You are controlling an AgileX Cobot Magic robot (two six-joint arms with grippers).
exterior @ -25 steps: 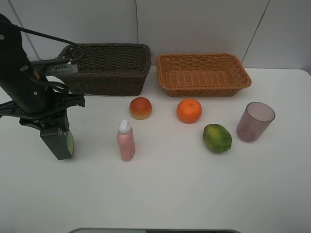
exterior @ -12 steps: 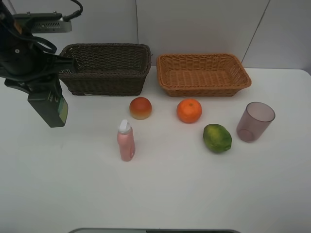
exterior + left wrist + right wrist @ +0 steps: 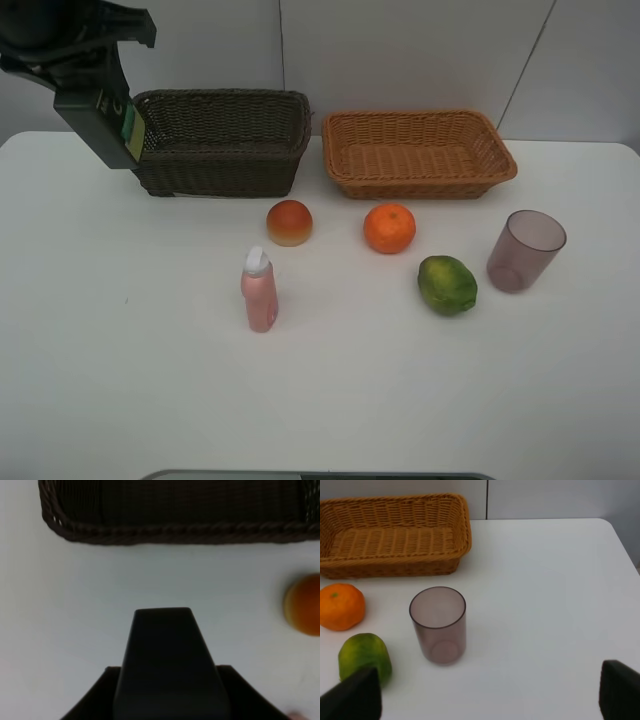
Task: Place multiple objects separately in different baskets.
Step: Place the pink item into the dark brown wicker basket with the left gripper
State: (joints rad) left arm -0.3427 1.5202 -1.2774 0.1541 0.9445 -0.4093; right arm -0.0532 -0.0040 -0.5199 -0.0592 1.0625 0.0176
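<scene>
The left gripper (image 3: 85,85) held the green box (image 3: 105,125) tight, high up and maybe just outside the brown basket's (image 3: 225,170) nine o'clock end, so it needed to go toward three o'clock, then down gently; the right gripper (image 3: 485,695) was wide open and empty.

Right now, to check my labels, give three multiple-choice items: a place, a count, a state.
1. The purple cup is: A) in a basket B) on the table, right of the green citrus C) gripped
2. Fruits on the table: A) two B) three C) five
3. The dark green box is: A) lying flat B) standing on the table C) held up by the left gripper
1B, it stands beside the citrus; 2B, peach, orange, citrus; 3C, it hangs off the table.
</scene>
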